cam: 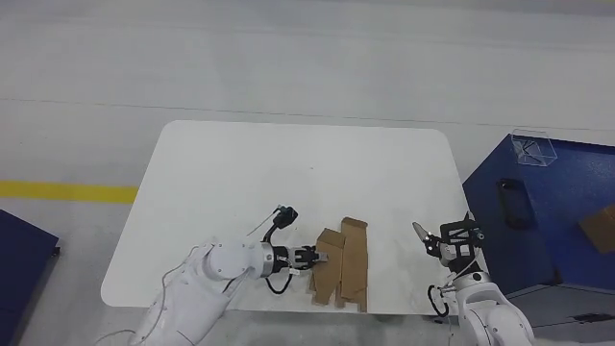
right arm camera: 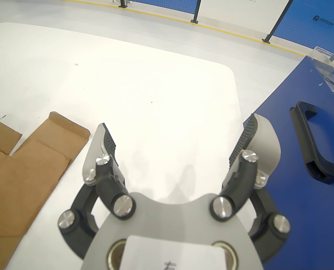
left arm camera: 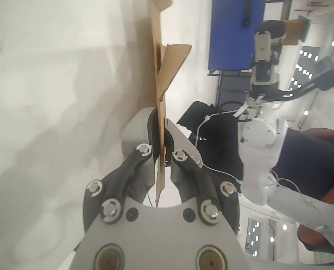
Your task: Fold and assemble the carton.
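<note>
On the white table (cam: 288, 173), the carton (cam: 348, 267) lies at lower centre of the top view, long axis running up-down. My left gripper (cam: 309, 257) is clamped on its left edge. My right gripper (cam: 444, 234), spread and empty, hangs well to its right.

1. The carton (cam: 341, 264) is plain brown cardboard, unprinted.
2. The table (cam: 288, 173) is white (a few tiny dark specks on it).
3. The left gripper (left arm camera: 159, 116) and right gripper (right arm camera: 178, 121) are silver-grey with black links; the right one's pads (right arm camera: 110, 140) are black and ribbed.
4. By the table's right edge, the cabinet (cam: 567, 211) is blue and its handle (right arm camera: 313, 144) is black.
5. The floor (cam: 288, 48) is pale grey with a yellow stripe (cam: 67, 191).
</note>
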`<state>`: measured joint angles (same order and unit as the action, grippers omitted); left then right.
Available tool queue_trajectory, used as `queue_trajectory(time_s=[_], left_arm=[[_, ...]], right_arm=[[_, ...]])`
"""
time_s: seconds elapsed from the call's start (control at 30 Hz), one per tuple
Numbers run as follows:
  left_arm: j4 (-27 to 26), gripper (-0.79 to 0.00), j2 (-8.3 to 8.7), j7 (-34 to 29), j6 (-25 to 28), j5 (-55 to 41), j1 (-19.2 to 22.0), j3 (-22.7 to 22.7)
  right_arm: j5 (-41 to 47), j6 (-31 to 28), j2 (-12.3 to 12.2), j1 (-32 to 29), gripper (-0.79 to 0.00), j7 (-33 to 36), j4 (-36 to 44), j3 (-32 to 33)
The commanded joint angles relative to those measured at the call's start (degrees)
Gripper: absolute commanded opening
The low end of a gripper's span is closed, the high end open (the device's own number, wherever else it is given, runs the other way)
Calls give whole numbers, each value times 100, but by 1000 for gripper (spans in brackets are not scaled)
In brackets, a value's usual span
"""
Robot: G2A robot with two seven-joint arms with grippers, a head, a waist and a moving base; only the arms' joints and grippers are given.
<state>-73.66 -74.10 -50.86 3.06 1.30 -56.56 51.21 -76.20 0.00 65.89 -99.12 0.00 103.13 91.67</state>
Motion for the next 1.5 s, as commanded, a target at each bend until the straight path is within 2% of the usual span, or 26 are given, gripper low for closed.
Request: queue_trajectory(time_s=[0.0, 0.1, 0.17, 1.47], left_arm=[[-171, -785, 21, -54, -3, -185, -44, 112], [-558, -785, 72, -183, -74, -475, -136, 346], [-857, -785, 108, -11, -113, -496, -232, 516], [-865, -785, 106, -1, -99, -508, -249, 507]], right_arm=[[0, 0, 0, 0, 0, 0, 0, 0], [0, 0, 0, 0, 0, 0, 0, 0], [0, 0, 0, 0, 0, 0, 0, 0], [0, 0, 0, 0, 0, 0, 0, 0]])
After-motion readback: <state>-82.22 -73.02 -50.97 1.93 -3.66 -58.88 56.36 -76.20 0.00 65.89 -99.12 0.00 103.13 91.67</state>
